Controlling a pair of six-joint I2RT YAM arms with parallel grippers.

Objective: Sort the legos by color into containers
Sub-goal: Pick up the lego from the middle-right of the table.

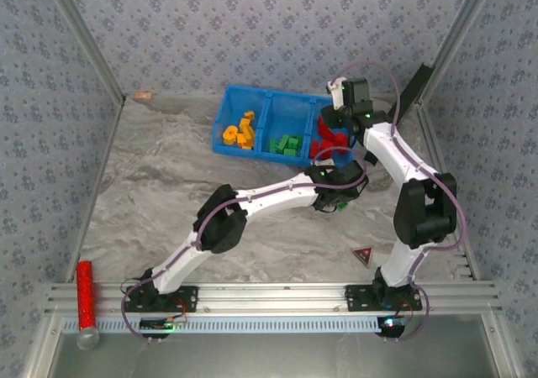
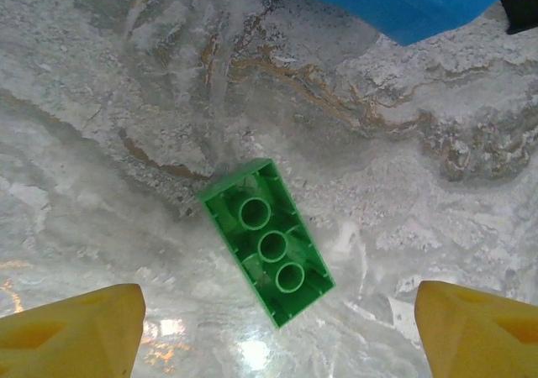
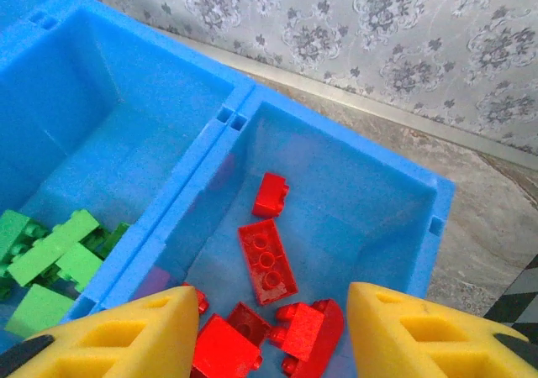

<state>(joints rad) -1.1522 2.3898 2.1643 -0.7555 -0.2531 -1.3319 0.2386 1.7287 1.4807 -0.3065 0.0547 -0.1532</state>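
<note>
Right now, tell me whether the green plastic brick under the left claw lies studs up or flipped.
Flipped: the green plastic brick lies on the marbled table, hollow underside and three round tubes facing up.

- A blue tray [image 1: 244, 102] with three compartments side by side is seen at the far side of the marbled table [image 1: 160, 185].
- Orange-yellow bricks [image 1: 239, 132] are gathered in the left compartment, green bricks [image 1: 287, 145] in the middle one and red bricks [image 1: 324, 145] in the right one.
- The right arm [image 1: 395, 155] is bent over the right compartment.
- The left arm [image 1: 269, 195] is stretched across to just in front of the tray.
- A black-and-red triangle [image 1: 363, 255] is seen near the right arm's base.
- A red glittery cylinder [image 1: 85, 294] is laid at the near left edge.
</note>
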